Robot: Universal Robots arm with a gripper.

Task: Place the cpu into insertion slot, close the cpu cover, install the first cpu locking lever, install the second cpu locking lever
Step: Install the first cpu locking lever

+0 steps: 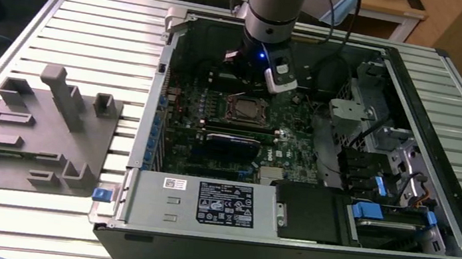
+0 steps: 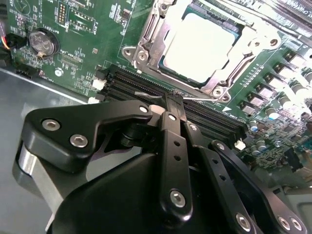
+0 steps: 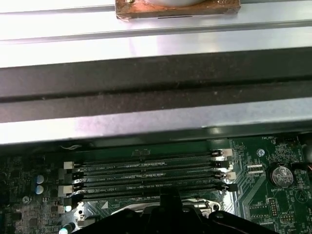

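The cpu (image 2: 200, 46), a pale silver-grey square, lies in the insertion slot (image 2: 217, 87) on the green motherboard (image 2: 83, 39). The cpu cover (image 2: 148, 44), a silver frame with a square window, lies flat around the chip. Thin metal levers run along the frame's sides. My gripper (image 2: 173, 100) is shut with nothing between its black fingers. Its tips hover over the long black memory slots (image 2: 131, 83) just beside the socket. In the exterior view the gripper (image 1: 250, 85) hangs inside the open computer case, a little beyond the socket (image 1: 247, 110). The first wrist view has the fingertips (image 3: 170, 197) at the memory slots (image 3: 146, 170).
The case wall (image 3: 156, 78) rises close behind the memory slots. A coin battery (image 2: 41, 41) sits on the board. A power supply (image 1: 203, 203) and drive bays (image 1: 384, 190) fill the case's near and right parts. A grey fixture block (image 1: 43, 131) stands on the slatted table.
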